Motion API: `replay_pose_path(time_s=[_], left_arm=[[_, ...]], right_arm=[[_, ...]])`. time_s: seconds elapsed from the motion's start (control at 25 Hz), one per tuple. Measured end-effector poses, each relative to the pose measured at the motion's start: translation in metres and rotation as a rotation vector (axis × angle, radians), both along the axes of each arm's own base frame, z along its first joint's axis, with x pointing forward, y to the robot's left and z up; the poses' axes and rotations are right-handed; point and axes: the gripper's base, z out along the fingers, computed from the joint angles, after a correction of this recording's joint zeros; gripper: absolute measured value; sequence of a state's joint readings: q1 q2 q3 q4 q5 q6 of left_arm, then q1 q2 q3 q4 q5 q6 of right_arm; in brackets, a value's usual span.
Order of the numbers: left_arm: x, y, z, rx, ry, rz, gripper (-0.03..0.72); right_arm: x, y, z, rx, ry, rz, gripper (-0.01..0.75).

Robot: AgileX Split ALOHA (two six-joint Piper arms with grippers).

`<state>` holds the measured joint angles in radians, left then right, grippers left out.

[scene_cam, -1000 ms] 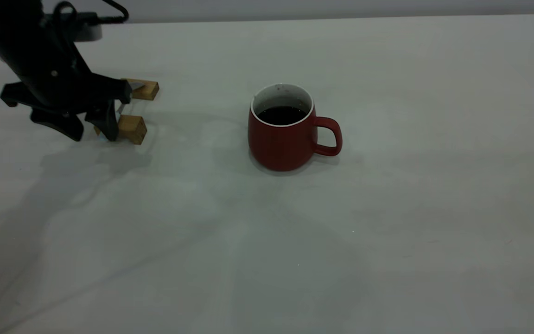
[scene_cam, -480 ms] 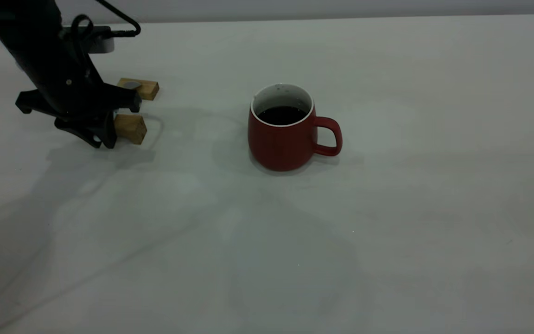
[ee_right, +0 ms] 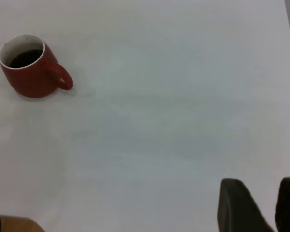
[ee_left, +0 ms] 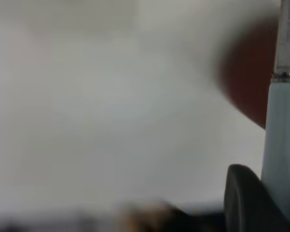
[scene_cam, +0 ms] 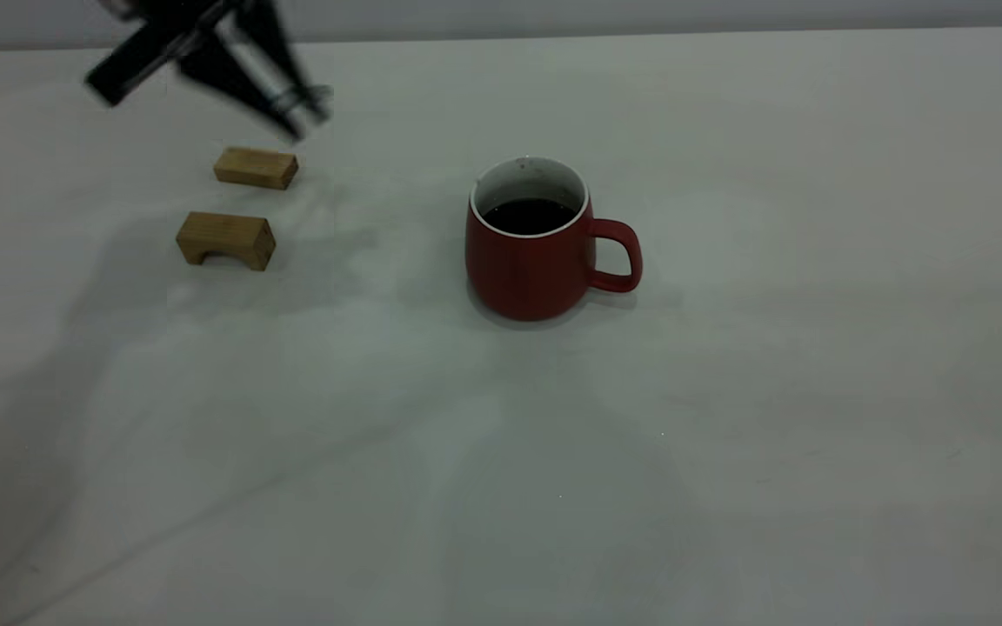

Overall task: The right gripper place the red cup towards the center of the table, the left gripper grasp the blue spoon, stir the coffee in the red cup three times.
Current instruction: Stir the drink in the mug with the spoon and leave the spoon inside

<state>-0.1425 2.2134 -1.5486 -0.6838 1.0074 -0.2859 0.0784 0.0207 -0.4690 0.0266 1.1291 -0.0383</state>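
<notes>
I have the left claw [scene_cam: 288, 109] up at about ten o'clock from the red cup [scene_cam: 529, 252], clamped on the blue spoon [ee_left: 279, 145] by its pale handle, metal neck sticking forward. The spoon is light, stiff and slick, so I judge a grip low on the handle safest against twisting. The cup sits mid-counter [scene_cam: 727, 391], heavy with coffee [scene_cam: 529, 215], handle at three o'clock. The wooden blocks [scene_cam: 240, 204] lie at nine o'clock. The right claw [ee_right: 258, 205] is parked well off, fingers slightly apart, empty.
</notes>
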Motion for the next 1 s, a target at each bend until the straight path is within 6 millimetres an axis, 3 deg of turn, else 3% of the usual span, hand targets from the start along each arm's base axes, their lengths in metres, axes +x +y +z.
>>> replay_pose_path(time_s=[0.2, 0.44, 0.68, 1.0], left_arm=[[-0.004, -0.036, 0.028, -0.355, 0.326, 0.259, 0.16], [-0.01, -0.074, 0.036, -0.453, 0.531, 0.388, 0.16], [-0.012, -0.089, 0.007, -0.382, 0.723, 0.523, 0.16], [-0.003, -0.09, -0.042, -0.384, 0.679, 0.596, 0.16]], right_arm=[[0.0, 0.0, 0.0, 0.0, 0.0, 0.0, 0.237], [0.0, 0.0, 0.0, 0.0, 0.0, 0.0, 0.237], [0.0, 0.0, 0.0, 0.0, 0.0, 0.0, 0.237], [0.0, 0.0, 0.0, 0.0, 0.0, 0.0, 0.237]])
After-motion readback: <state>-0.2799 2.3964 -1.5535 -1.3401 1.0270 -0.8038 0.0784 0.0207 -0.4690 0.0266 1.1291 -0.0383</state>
